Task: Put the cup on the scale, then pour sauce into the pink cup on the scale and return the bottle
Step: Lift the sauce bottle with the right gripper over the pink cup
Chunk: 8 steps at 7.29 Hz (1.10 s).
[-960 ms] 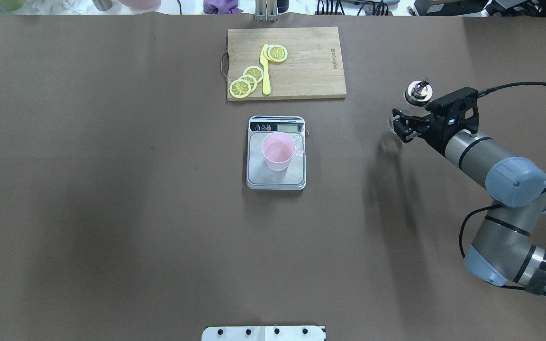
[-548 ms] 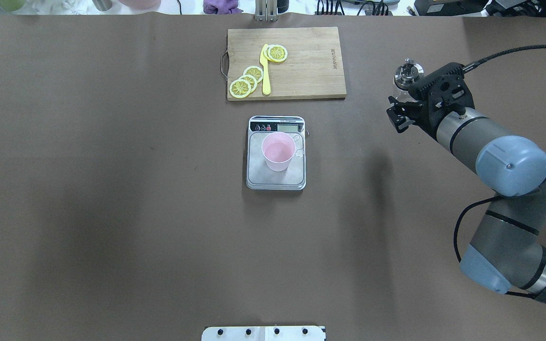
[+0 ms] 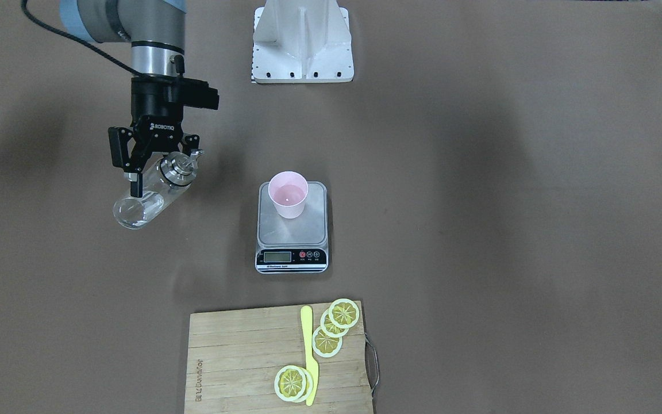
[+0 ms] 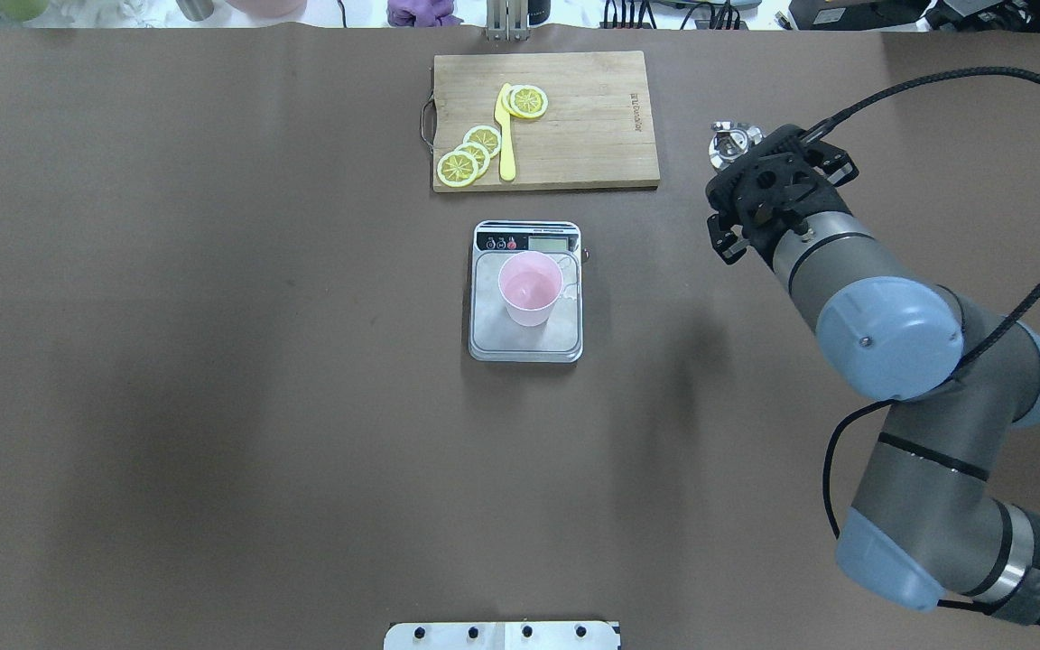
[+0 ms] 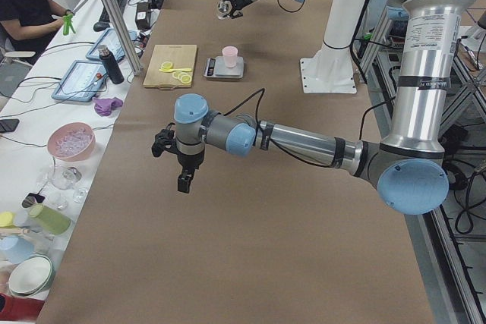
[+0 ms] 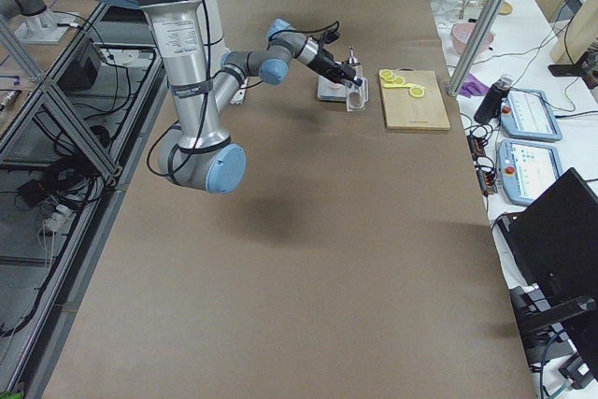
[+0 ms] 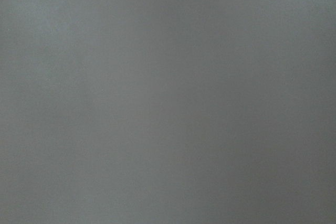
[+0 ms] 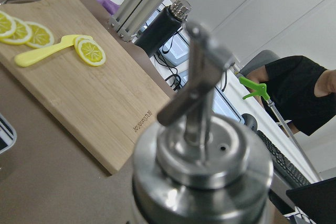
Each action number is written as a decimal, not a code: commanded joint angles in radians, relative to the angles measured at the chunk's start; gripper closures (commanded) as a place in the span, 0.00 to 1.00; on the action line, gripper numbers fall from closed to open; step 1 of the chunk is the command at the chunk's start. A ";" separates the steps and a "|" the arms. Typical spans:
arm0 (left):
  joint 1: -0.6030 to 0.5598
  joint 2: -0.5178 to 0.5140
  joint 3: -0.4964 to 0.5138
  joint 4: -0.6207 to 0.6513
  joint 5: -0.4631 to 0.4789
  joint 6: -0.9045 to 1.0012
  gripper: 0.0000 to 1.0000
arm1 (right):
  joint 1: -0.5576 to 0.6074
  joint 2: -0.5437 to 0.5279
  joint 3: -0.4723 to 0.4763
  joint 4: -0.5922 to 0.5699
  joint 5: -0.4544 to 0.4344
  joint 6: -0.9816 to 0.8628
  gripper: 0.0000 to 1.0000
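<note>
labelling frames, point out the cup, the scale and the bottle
cup point(image 3: 288, 198): exterior front-facing view, its inside
scale point(image 3: 303, 230): exterior front-facing view, bare steel platform
bottle point(image 3: 137, 210): exterior front-facing view, clear glass body

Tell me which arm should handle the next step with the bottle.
Right. The right gripper holds the bottle, tilted, off to one side of the cup on the scale; the left gripper hangs over the table, far from both.

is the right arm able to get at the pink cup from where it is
Probably yes. The right gripper, holding the bottle, is off to the scale's side with only bare table between it and the cup, whose open top is uncovered.
</note>
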<state>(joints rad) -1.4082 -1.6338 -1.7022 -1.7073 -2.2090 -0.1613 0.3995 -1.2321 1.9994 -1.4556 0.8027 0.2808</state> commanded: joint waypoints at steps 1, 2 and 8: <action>0.000 0.000 0.009 -0.001 -0.001 0.002 0.02 | -0.059 0.005 0.001 -0.080 -0.134 -0.170 1.00; 0.000 0.002 0.009 0.000 -0.002 0.002 0.02 | -0.062 0.002 -0.001 -0.103 -0.157 -0.236 1.00; 0.002 0.000 0.038 -0.011 -0.001 0.003 0.02 | -0.108 0.115 -0.085 -0.296 -0.215 -0.281 1.00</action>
<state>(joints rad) -1.4068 -1.6337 -1.6709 -1.7125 -2.2094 -0.1580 0.2941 -1.1596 1.9518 -1.7353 0.5901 0.0004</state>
